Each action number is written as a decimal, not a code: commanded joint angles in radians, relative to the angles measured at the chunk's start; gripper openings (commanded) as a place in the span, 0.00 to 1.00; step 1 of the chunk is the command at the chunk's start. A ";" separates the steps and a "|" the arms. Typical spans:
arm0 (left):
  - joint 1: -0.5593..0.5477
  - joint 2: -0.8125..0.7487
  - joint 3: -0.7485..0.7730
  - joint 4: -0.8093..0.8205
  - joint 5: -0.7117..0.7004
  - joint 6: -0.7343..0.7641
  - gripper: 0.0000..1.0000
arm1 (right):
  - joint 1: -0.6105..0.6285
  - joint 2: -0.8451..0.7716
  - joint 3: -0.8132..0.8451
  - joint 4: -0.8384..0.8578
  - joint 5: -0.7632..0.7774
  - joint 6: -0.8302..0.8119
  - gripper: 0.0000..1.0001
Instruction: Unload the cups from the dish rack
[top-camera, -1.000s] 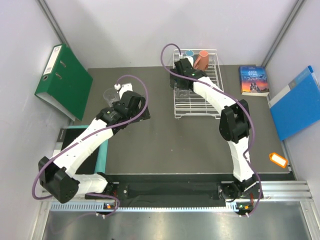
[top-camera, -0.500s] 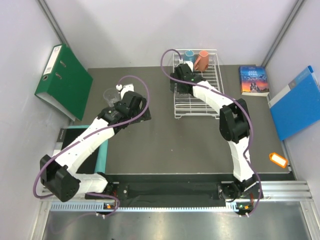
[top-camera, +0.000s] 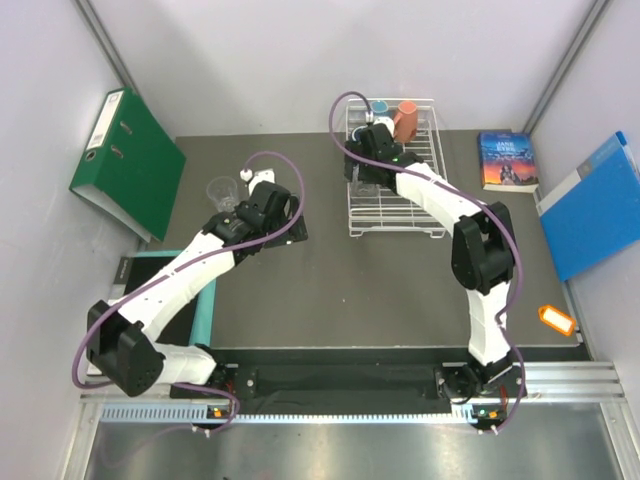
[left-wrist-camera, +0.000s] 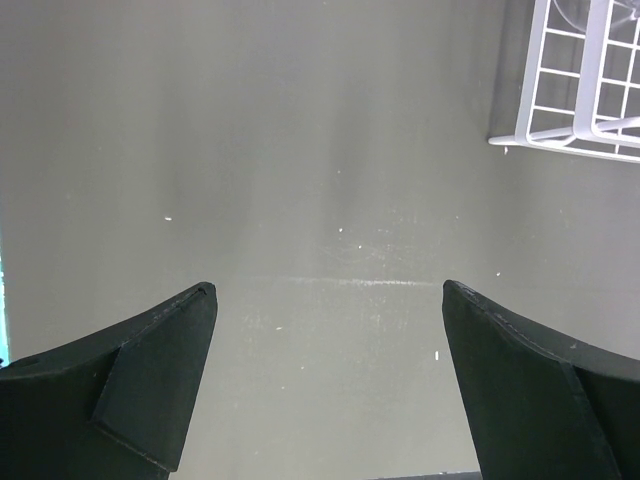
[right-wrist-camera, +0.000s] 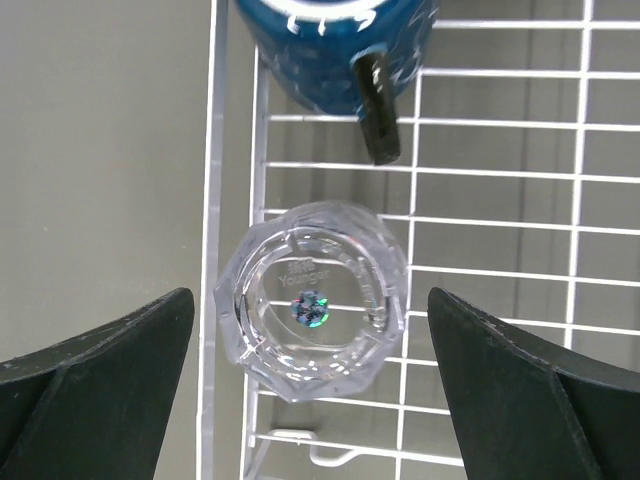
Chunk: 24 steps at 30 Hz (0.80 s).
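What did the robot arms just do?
The left arm shifted slightly right, away from the clear drinking glass on the table. The right arm's elbow swung right; its open jaws stayed over the white wire dish rack, a clear glass below them. Nothing grabbed; nothing else moved.

Clear glass (right-wrist-camera: 312, 300) (faceted) in dish rack (right-wrist-camera: 212, 150)

clear glass (right-wrist-camera: 312, 300) base — "Younger" | book (top-camera: 508, 160) cover title — too small
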 joint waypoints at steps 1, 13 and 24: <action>-0.005 0.003 -0.006 0.052 0.017 0.006 0.99 | -0.022 -0.078 -0.002 0.034 0.006 -0.003 1.00; -0.005 0.032 -0.019 0.055 0.025 0.012 0.99 | -0.038 0.043 0.082 -0.035 -0.006 -0.014 1.00; -0.006 0.048 -0.020 0.053 0.025 0.019 0.99 | -0.036 0.089 0.113 -0.044 -0.006 -0.018 0.68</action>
